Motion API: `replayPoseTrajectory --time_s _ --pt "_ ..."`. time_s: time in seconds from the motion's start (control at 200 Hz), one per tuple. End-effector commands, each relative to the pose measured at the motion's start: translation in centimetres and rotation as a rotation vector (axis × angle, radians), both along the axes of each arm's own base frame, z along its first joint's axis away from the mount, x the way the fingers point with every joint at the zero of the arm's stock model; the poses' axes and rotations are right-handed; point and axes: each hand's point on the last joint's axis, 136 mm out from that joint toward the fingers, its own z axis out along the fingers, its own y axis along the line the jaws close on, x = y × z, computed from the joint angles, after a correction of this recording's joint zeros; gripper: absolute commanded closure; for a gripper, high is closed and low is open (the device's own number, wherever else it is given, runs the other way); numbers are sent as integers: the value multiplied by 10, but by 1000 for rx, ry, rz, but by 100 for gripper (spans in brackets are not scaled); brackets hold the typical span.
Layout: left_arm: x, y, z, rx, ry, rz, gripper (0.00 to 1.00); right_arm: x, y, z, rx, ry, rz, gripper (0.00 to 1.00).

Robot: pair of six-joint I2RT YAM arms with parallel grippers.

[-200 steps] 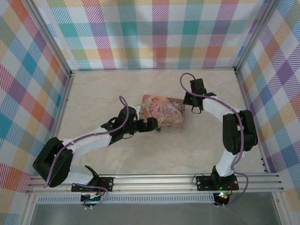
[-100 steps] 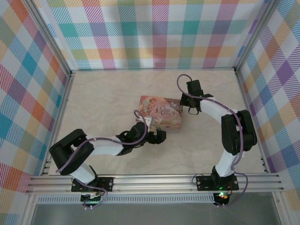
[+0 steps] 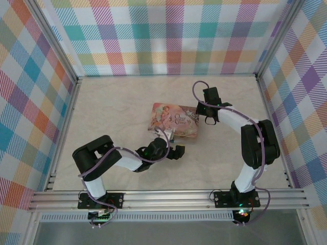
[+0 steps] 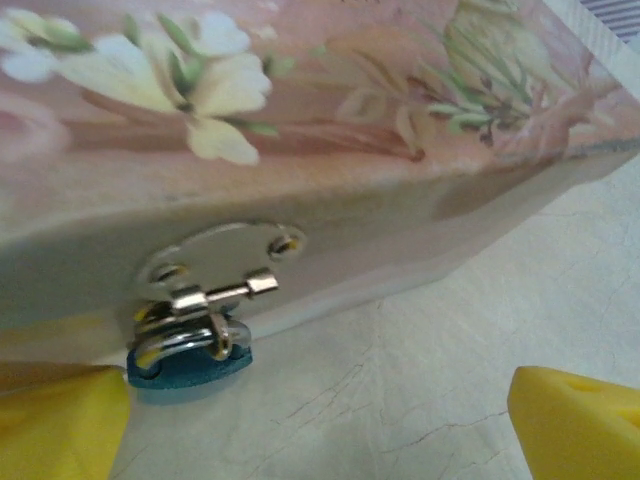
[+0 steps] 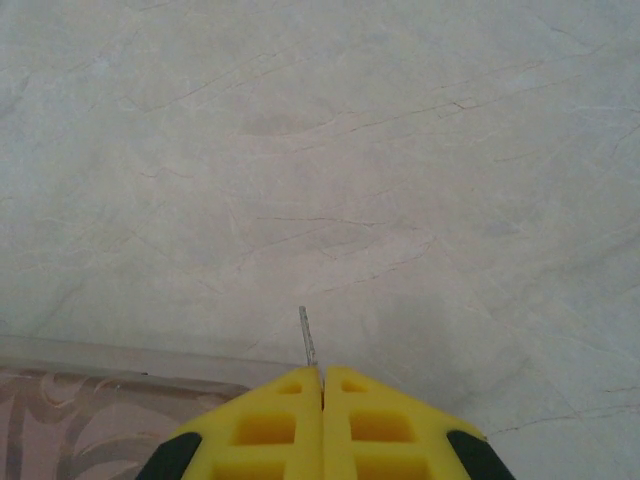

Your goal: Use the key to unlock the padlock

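Tiny padlock (image 4: 190,352) hangs from hasp (image 4: 215,265) on pink tin (image 4: 330,150), just left of the wide-open left gripper (image 4: 320,425), the nearer one. Right gripper (image 5: 322,385) pinches key (image 5: 307,338) off tin's right end.

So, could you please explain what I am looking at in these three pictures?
Two robot arms with two-finger grippers work at a table. One picture looks down from above; the other two come from cameras on the wrists, each showing its own yellow fingers. On the table lies a pink tin, with a small padlock on its hasp. The left gripper is open, facing the padlock. The right gripper is shut on a thin key.
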Motion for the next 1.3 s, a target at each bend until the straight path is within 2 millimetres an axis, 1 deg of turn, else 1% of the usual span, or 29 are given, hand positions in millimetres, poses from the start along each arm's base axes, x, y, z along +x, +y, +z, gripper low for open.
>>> replayPoseTrajectory --time_s 0.0,0.065,0.13,0.3,0.375,0.49,0.6,0.725,0.75,0.815,0.84,0.98,1.07,1.175,1.22,1.295 --pt "-2 -33 30 -94 -89 -133 10 -19 18 -12 27 67 54 100" --pt "-4 -38 34 -122 -79 -177 17 -20 17 -10 24 63 53 100" --pt "-4 -41 37 -153 -58 -207 21 -20 16 -9 21 57 54 100" --pt "3 -33 40 -233 -10 -202 23 -21 16 -8 25 55 54 100" --pt "7 -27 44 -282 -1 -189 23 -22 16 -8 27 56 54 100" --pt "10 -24 51 -344 22 -203 26 -22 16 -7 25 52 56 100" --pt "14 -16 53 -386 32 -178 26 -22 15 -6 19 48 58 100" --pt "18 -7 54 -420 56 -161 29 -21 15 -5 14 44 60 100" --pt "18 -6 53 -423 63 -160 29 -22 15 -6 12 45 61 100" --pt "18 -4 54 -433 74 -165 36 -21 14 -6 12 44 59 100" --pt "18 -2 54 -435 79 -165 37 -21 14 -6 11 42 59 100" --pt "19 10 53 -433 96 -132 34 -22 13 -6 5 42 58 100" --pt "18 19 50 -396 101 -100 28 -22 13 -5 4 39 58 100" --pt "18 31 48 -365 85 -60 24 -22 13 -5 10 35 58 100" --pt "17 33 50 -368 82 -56 23 -23 14 -6 14 38 58 100" --pt "18 32 51 -371 83 -66 24 -23 15 -6 22 39 56 100"
